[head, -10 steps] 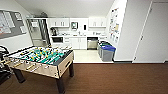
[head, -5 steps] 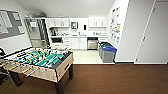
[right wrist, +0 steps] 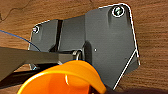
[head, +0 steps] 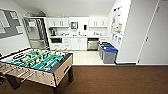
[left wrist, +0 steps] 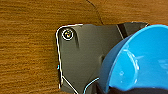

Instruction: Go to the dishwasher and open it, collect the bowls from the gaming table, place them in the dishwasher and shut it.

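Two bowls ride close under the wrist cameras above brown wood-grain floor [left wrist: 30, 37]: a bright blue round bowl [left wrist: 140, 62] at the left wrist and an orange round bowl [right wrist: 65, 80] at the right, though whether either hand is clamped or spread I cannot tell. In the head view, the brushed stainless-steel dishwasher [head: 93, 44] sits shut under the white kitchen bench [head: 75, 36] at twelve o'clock, the green table-football table [head: 37, 65] between ten and eleven o'clock, and grey bins with blue and green lids [head: 108, 53] at one o'clock.
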Robot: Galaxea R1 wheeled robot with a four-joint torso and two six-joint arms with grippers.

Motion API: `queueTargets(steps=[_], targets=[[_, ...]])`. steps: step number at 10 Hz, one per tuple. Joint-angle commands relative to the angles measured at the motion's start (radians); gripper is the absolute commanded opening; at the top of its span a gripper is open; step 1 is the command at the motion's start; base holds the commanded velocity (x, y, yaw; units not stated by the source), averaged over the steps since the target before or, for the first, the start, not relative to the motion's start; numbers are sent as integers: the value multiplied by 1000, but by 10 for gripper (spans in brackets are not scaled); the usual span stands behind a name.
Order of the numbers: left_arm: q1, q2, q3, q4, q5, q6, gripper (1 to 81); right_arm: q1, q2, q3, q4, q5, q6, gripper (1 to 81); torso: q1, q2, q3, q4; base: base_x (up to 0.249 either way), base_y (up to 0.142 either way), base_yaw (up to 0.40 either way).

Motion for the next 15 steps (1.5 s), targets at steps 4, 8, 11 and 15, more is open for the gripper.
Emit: queueTargets(steps=[4,8,11,15], targets=[[-41,-14,-11,10,36,9,10,27,3,-8,-19,-46,-4,10,0,0,0,0,187,0,0],[-41,-14,-11,10,36,7,10,32,5,-8,-19,-46,-4,10,0,0,0,0,193,0,0],[-41,-12,-11,10,38,7,10,32,5,-11,-20,-46,-4,10,0,0,0,0,226,0,0],[-41,-12,-11,10,38,7,10,33,5,-11,-20,-46,-4,10,0,0,0,0,234,0,0]])
